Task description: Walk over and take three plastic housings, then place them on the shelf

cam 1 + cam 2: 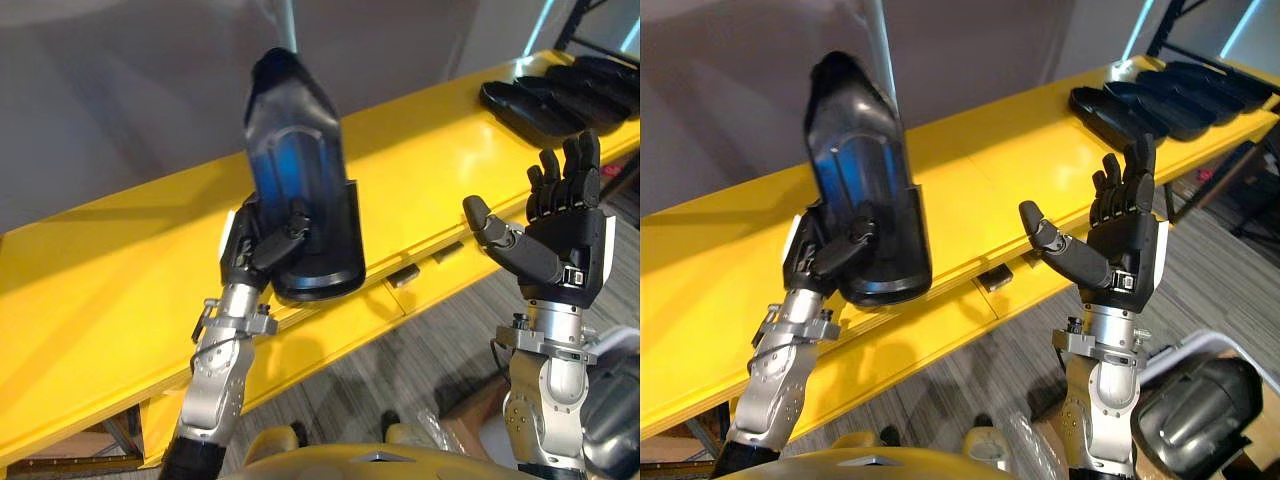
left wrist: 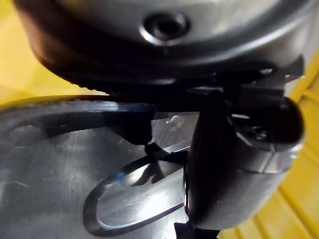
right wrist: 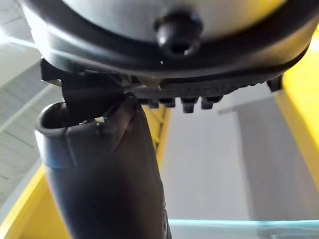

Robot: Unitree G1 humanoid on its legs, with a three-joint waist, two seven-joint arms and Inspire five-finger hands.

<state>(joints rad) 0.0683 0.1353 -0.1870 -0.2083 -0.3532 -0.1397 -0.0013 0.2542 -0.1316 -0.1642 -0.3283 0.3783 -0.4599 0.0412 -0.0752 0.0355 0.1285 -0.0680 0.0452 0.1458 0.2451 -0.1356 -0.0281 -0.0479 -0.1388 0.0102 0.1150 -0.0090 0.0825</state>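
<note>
- Your left hand [image 1: 252, 256] holds one black plastic housing [image 1: 297, 150] in the air in front of a long yellow shelf [image 1: 100, 300]. The thumb is pressed across the housing's wide lower end and the fingers are behind it, so the hand is clamped on it. The left wrist view shows that thumb lying flat on the glossy plastic.
- The housing stands nearly upright. Its long axis runs bottom to top, with the narrow rounded end pointing up and leaning a little toward your left. The broad, blunt end is down at the hand, and the hollow, channelled face looks turned toward you.
- The housing's lower end hangs above the shelf's front edge rather than resting on it, so I judge it is not yet set down.
- Your right hand [image 1: 565, 232] is raised beside the shelf, well apart from the held housing. Its fingers are straight and spread, its thumb is out to the side, and it is empty.
- A row of black housings [image 1: 560, 95] lies flat at the far right end of the same shelf, overlapping one another. Each one's long axis runs across the shelf.
- Progress, as a judgement: the pick-up is done for this one piece, and its placement is the step in hand. I cannot tell whether that row is your supply or pieces already delivered — so how many of the three remain is unclear.
</note>
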